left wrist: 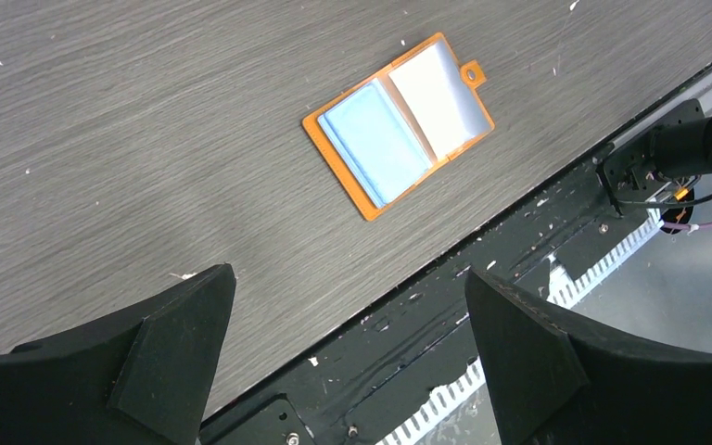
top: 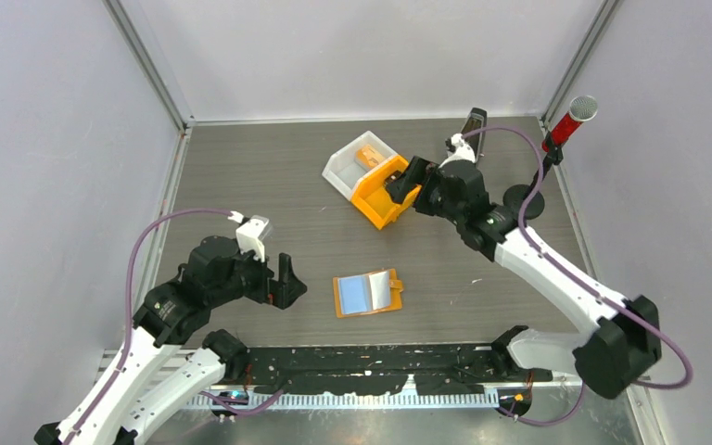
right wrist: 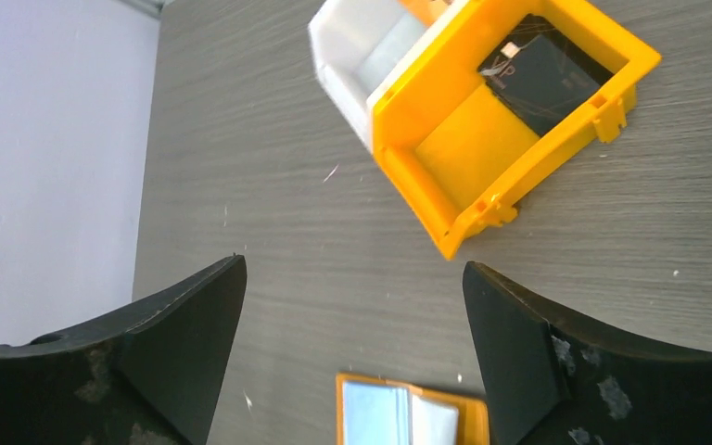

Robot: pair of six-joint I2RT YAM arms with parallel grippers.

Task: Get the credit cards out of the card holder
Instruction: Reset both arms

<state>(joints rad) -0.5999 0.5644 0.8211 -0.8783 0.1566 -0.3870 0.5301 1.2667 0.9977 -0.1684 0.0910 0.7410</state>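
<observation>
Top external view is giving you the card holder (top: 368,294) lying open and flat on the counter (top: 269,185), near the front edge, between your two arms. Your left arm (top: 195,287) is reaching in from the left. The left jaws are gaping wide, gripping nothing, hanging near the holder's left edge without touching it.

In the left wrist view you're looking down on the holder (left wrist: 399,125). A pale blue sleeve is covering one half and a clear, whitish sleeve the other, with a small tab poking out past the clear side. Whether any card is sitting in those sleeves, you can't tell.

Your right arm (top: 538,260) is stretching toward the back. The right jaws are hovering over the orange bin (top: 382,193), spread wide and empty too. The right wrist view is showing you a black card (right wrist: 542,74) lying flat on that bin's (right wrist: 468,144) floor, tucked into one corner. A white bin (right wrist: 336,44) is sitting right against the orange one.
</observation>
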